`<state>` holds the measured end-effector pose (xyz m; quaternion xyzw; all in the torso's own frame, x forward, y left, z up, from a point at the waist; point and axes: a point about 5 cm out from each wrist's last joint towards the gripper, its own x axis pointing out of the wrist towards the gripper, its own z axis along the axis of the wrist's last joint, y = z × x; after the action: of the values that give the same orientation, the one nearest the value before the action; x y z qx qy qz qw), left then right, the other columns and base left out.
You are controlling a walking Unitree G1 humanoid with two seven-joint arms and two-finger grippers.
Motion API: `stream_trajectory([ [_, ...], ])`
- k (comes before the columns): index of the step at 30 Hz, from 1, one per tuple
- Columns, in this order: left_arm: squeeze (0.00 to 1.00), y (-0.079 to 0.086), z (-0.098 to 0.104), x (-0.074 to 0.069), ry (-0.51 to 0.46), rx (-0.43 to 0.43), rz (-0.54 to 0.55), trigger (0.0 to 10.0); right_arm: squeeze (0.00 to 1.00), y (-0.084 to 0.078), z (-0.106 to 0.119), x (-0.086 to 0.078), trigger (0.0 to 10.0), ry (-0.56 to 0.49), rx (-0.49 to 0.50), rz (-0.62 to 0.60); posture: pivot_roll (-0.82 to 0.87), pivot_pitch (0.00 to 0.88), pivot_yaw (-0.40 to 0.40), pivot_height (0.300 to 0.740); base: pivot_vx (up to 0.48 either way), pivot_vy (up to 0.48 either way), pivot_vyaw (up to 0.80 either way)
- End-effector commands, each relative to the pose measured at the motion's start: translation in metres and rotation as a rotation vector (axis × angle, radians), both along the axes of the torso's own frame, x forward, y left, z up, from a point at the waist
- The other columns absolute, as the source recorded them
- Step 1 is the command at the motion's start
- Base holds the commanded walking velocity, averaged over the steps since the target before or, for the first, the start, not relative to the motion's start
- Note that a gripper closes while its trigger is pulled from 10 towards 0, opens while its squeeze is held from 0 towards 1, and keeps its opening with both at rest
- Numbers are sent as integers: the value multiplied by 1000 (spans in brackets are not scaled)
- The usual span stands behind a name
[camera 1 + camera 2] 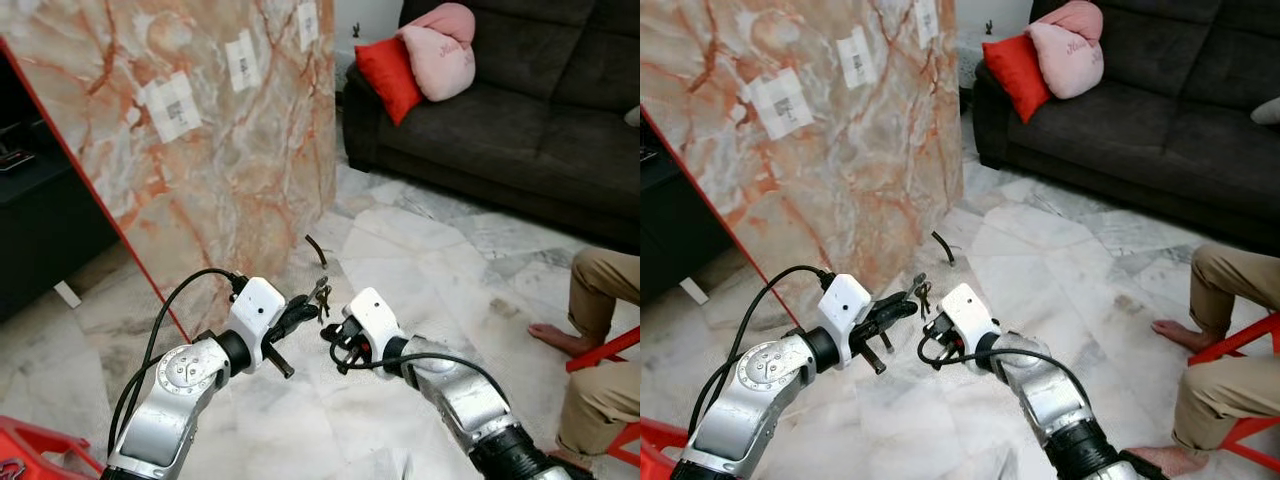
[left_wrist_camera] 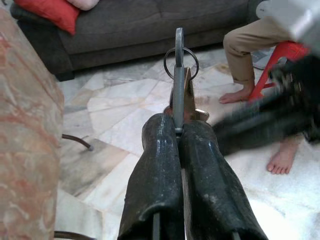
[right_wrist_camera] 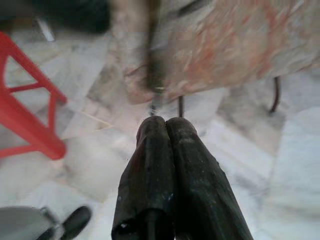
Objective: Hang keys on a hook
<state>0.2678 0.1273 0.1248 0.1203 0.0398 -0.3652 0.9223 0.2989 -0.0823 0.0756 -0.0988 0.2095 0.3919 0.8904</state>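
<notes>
Low at centre frame, the keys [image 1: 321, 298] are pinched between the pressed-together fingers of the left gripper [image 1: 303, 309], while the right gripper [image 1: 333, 335], fingers pressed together on nothing, is held just beside. Carrying is judged under way; a hook [image 1: 316, 250], at the marble panel's lower edge, must be reached next.

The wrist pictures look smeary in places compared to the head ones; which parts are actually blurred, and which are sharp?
Left wrist view: the left claw and its keys are sharp; the right arm crossing beside them is smeared. Right wrist view: the right claw is crisp, the marble panel and floor behind are soft. Left eye view: evenly lit, sharp throughout.
</notes>
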Motion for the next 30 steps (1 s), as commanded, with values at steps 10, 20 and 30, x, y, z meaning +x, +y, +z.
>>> stream_trajectory([
  [10,0,-2,5,2,-32,-6,16,10000,0,-40,85,49,10000,-411,334,-435,-8,0,-50,740,0,0,0],
  [20,0,5,3,2,-38,0,73,10000,0,-51,20,31,10000,-177,70,-456,1,0,-57,740,0,0,0],
  [30,0,11,-8,3,-11,-67,184,10000,0,-128,-3,22,10000,-136,8,-822,-33,0,-51,740,0,0,0],
])
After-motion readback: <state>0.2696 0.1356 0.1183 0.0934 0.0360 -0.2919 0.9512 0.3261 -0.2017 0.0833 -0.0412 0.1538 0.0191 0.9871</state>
